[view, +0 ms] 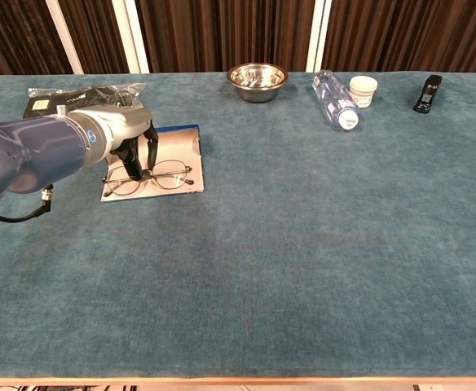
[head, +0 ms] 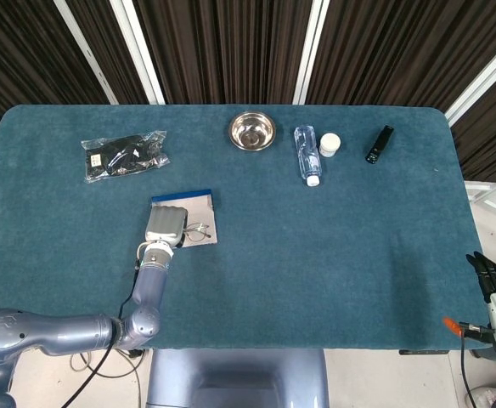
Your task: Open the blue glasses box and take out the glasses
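Lying open and flat on the teal table (head: 316, 255), the blue glasses box (view: 173, 151) sits left of the middle, its pale lining facing up and a blue edge showing along the far side. The glasses (view: 150, 177) rest on the near part of that lining, lenses toward the front edge of the table. The left hand (view: 132, 147) hangs over the left part of the box, fingers pointing down and slightly apart, their dark tips (view: 148, 159) reaching the frame of the glasses; whether they actually pinch the frame or only touch it cannot be told from either view. From the head view the back of this hand (head: 165, 226) covers much of the box (head: 199, 204), with part of the glasses (head: 197, 229) peeking out to the side. The right hand (head: 493, 276) is off the table at the lower right corner of the head view, holding nothing, its dark fingers lying straight and close together. Along the far side of the table stand a clear bag (head: 125, 155) of dark items, a metal bowl (head: 251, 131), a plastic bottle (head: 307, 154) on its side, a small white cup (head: 329, 144) and a black stapler (head: 379, 144).
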You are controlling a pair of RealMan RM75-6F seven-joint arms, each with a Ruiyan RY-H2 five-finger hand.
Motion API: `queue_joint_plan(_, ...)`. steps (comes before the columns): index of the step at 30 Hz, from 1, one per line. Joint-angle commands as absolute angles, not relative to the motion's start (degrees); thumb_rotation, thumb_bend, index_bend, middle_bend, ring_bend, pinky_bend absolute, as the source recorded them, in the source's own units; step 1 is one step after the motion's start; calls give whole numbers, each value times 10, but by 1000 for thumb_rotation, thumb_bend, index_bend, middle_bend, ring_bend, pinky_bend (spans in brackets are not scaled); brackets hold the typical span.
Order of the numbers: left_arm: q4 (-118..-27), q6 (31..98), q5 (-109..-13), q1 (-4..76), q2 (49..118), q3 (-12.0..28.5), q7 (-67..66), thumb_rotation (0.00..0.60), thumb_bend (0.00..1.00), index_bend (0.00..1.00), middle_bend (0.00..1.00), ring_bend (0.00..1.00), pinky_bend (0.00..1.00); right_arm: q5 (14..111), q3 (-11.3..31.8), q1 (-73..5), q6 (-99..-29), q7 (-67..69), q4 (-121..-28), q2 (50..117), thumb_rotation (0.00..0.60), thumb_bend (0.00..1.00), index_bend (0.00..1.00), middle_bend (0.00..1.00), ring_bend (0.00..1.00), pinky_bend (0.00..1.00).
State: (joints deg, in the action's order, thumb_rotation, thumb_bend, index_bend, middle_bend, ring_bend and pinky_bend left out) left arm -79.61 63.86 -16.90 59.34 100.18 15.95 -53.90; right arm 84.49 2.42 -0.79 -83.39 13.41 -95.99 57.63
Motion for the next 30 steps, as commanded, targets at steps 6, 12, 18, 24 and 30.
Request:
queue_joint_plan(6,-793,635,-164,594,1003,160,-542,600,379,514,1000,1000,1000,844,24,-8,-834,136,-961,576,600,204,0,0,0,199)
queue_joint_plan(12,-792,632,-161,594,1005,159,-545,600,401,527,1000,1000,1000,844,25,-8,-834,137,-961,575,600,203,0,0,0,199)
queue_joint_plan(18,-790,630,-162,594,1006,159,-544,600,433,552,1000,1000,1000,843,25,-7,-834,137,-962,575,600,205,0,0,0,199)
queue_joint_plan(24,-790,630,-166,593,1006,158,-542,600,460,563,1000,1000,1000,842,25,-8,-833,138,-962,575,600,205,0,0,0,199)
queue_joint_plan(30,-799,632,-173,593,1002,157,-542,600,462,567,1000,1000,1000,842,25,-8,-833,139,-963,574,600,204,0,0,0,199)
